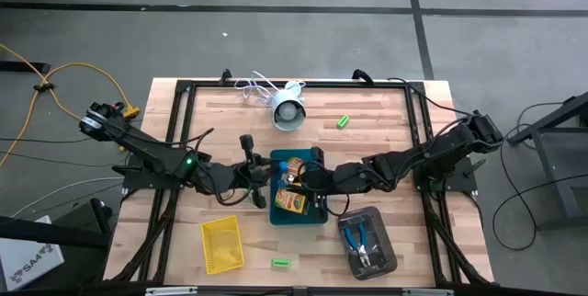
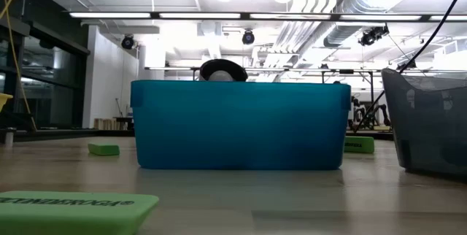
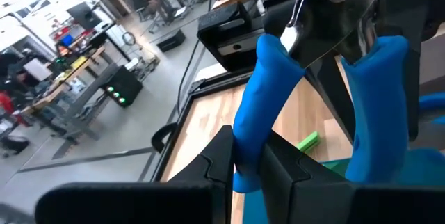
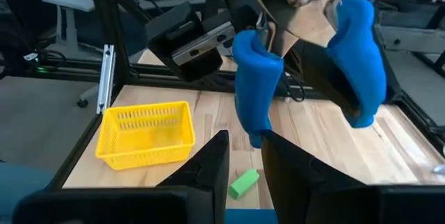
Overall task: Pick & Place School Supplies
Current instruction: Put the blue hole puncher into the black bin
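— Where do we find the left gripper?

— Over the teal tray at mid-table, reaching in from the left. In its wrist view we see its two dark fingers drawn close around one blue handle of the pliers.

— And the right gripper?

— It meets the left one over the same tray, coming in from the right. We see its fingers still partly open around the lower end of a blue handle. The two handles stand spread apart, with the pivot screw above them.

— Do both hold one pair?

— We think only the left one does so far, but we cannot tell for certain from above, because the arms cover that spot.

— Where do we see the other supplies?

— A yellow-orange box lies in the teal tray, toward its near end. A blue-handled tool lies in the grey tray, to the right of the teal one. One green block sits on the far side of the table near the white device. Another block lies at the near edge, just beside the yellow tray.
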Motion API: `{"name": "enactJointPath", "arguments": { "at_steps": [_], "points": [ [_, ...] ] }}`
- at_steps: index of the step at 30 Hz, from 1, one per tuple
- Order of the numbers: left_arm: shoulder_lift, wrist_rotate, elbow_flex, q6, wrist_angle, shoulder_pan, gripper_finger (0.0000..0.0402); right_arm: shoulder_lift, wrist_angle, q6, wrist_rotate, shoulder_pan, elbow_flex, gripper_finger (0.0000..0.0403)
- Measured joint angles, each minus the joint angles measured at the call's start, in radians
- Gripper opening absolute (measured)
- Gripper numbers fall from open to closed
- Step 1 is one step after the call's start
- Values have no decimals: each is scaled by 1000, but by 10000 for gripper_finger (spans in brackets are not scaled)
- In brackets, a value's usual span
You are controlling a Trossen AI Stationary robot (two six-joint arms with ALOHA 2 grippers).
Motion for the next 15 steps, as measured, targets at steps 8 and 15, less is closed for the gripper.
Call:
{"name": "enactJointPath", "arguments": {
  "at_steps": [8, 15],
  "points": [
    [0, 29, 0, 0, 17, 18, 35, 0, 13, -22, 19, 0, -1, 78],
    [2, 26, 0, 14, 28, 20, 35, 0, -1, -30, 67, -1, -1, 78]
  ]
}}
